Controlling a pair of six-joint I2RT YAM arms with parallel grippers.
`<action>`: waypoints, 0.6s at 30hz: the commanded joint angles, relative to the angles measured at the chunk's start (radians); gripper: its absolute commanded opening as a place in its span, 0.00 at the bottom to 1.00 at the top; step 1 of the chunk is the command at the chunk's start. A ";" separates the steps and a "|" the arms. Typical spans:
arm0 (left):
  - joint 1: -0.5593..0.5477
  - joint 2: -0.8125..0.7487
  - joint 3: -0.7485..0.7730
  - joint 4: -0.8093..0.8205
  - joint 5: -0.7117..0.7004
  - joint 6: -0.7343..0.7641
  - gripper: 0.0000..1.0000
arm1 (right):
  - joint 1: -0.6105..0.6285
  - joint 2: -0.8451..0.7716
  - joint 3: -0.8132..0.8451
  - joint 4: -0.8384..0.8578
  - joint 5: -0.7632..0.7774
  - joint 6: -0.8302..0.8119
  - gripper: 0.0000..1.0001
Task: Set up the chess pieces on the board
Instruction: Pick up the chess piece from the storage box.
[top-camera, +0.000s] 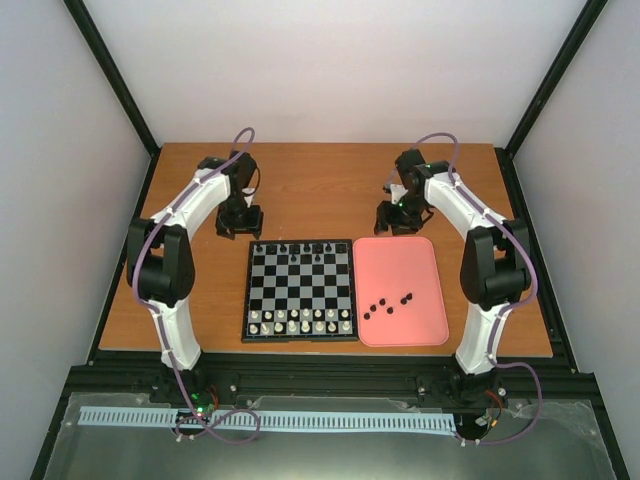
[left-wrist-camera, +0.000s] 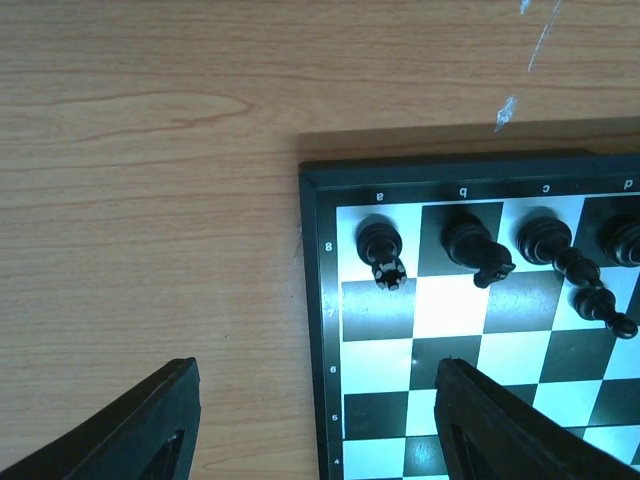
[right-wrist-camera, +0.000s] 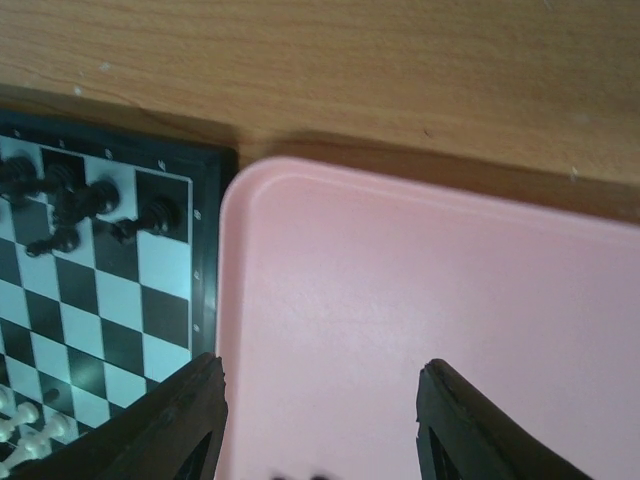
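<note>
Tray (top-camera: 400, 262) just beside board (top-camera: 300, 291), edges perhaps touching

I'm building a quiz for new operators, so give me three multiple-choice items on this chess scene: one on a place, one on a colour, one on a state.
1. Where do the loose black chess pieces lie?
A. on the bare wood
B. in the pink tray
C. in a gripper

2. What colour are the pieces on the board's two near rows?
A. white
B. black
C. red

3. How is the right gripper?
A. shut on a piece
B. open and empty
C. out of view

Answers:
1 B, they lie in the tray beside the board.
2 A, the top view shows white pieces there.
3 B, its fingers stand apart with nothing between.
</note>
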 joint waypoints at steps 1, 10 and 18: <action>0.006 -0.082 0.045 -0.053 -0.024 -0.006 0.67 | -0.006 -0.111 -0.081 -0.032 0.073 0.008 0.53; 0.006 -0.200 0.058 -0.035 0.017 0.013 0.98 | -0.004 -0.413 -0.488 -0.077 0.173 0.096 0.51; 0.006 -0.231 0.005 0.006 0.111 0.019 1.00 | -0.006 -0.423 -0.595 0.013 0.214 0.146 0.49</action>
